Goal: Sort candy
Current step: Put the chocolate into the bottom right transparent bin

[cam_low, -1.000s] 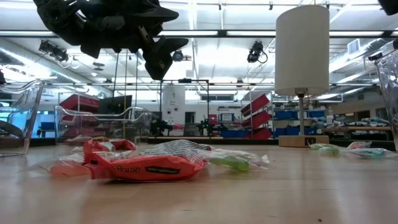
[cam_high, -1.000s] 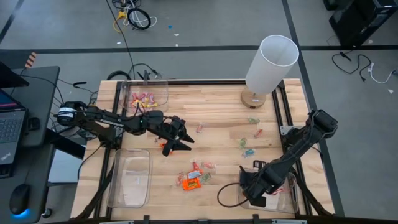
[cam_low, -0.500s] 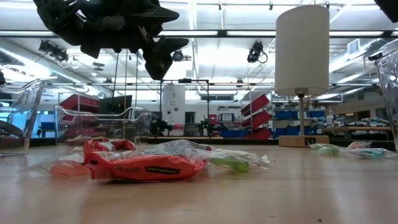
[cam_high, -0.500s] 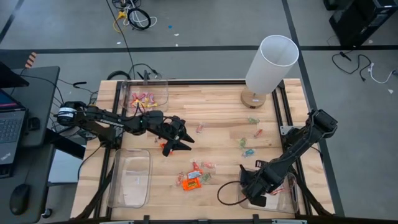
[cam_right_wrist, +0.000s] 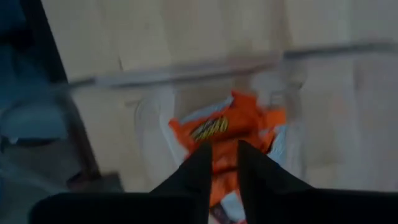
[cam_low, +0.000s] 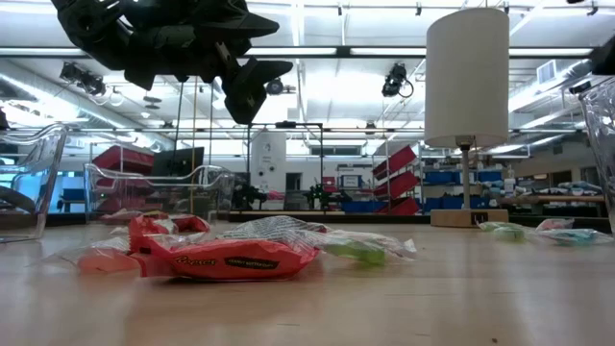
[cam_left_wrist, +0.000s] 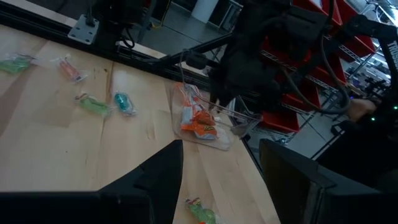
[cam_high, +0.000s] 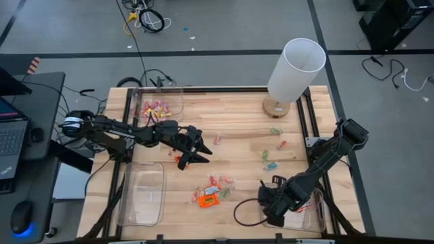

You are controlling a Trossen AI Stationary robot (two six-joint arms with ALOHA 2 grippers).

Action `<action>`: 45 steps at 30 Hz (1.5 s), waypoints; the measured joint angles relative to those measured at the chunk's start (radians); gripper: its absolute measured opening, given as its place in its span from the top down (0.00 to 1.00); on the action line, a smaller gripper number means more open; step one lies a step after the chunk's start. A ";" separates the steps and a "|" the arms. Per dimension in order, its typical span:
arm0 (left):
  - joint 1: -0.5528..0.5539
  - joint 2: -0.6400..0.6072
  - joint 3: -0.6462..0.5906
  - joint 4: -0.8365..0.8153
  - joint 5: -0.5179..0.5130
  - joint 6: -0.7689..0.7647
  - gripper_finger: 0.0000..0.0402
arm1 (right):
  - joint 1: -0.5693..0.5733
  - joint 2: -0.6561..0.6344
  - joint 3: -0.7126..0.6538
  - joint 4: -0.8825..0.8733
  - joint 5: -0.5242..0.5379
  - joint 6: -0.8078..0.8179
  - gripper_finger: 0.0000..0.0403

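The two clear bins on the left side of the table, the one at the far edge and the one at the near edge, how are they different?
The far bin holds several pink and yellow candies; no candy shows in the near bin. The far bin lies with its long side across the table, while the near bin runs front to back. The near bin also looks longer. Both are clear plastic with rounded corners, sitting on the wooden table by the left arm's side.

Pale wood-grain tabletop [cam_high: 237, 146]. Bright orange candy [cam_high: 209, 200] with dark lettering; green candy [cam_high: 269, 166]; pink and yellow candy [cam_high: 154, 106]. White lampshade [cam_high: 296, 68]. Both arms are black.
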 joint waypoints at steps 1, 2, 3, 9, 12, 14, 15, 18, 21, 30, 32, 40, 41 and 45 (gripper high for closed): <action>0.000 0.000 0.000 0.000 0.000 0.000 0.47 | 0.000 0.000 0.000 0.002 0.017 -0.008 0.89; 0.000 0.000 0.000 0.000 0.000 0.001 0.47 | 0.000 0.000 0.000 0.003 0.029 -0.014 0.91; 0.000 0.000 0.000 0.000 0.000 0.001 0.47 | 0.000 0.000 0.000 0.002 0.036 -0.019 0.94; 0.000 0.000 0.000 0.000 0.000 0.002 0.47 | 0.000 0.017 0.000 -0.005 0.065 -0.041 0.98; 0.000 0.000 0.000 0.000 0.000 0.008 0.47 | -0.001 0.043 0.000 -0.010 0.062 -0.041 0.99; 0.000 0.000 0.000 0.000 0.000 0.015 0.47 | -0.001 0.048 0.000 -0.027 0.036 -0.036 1.00; 0.000 0.000 0.000 0.000 0.000 0.018 0.47 | -0.001 0.048 0.000 -0.039 0.031 -0.024 1.00; 0.000 0.000 0.000 -0.001 0.000 0.021 0.47 | 0.005 0.037 0.000 -0.071 0.011 0.020 1.00; 0.000 0.000 0.000 -0.001 0.000 0.021 0.47 | 0.014 0.030 0.000 -0.093 -0.001 0.047 1.00; 0.000 0.000 0.000 -0.002 0.001 0.026 0.47 | 0.027 0.030 0.000 -0.088 0.018 0.068 1.00; 0.000 0.000 0.000 -0.002 0.001 0.026 0.47 | 0.026 0.030 0.000 -0.061 0.048 0.060 1.00; 0.000 0.000 0.000 -0.002 0.001 0.027 0.47 | 0.027 0.031 0.000 -0.071 0.113 0.049 1.00; 0.000 0.000 0.000 -0.002 0.001 0.027 0.47 | 0.027 0.031 0.000 -0.076 0.113 0.048 1.00; 0.000 0.000 0.000 -0.002 0.001 0.027 0.47 | 0.027 0.031 -0.006 -0.087 0.110 0.054 1.00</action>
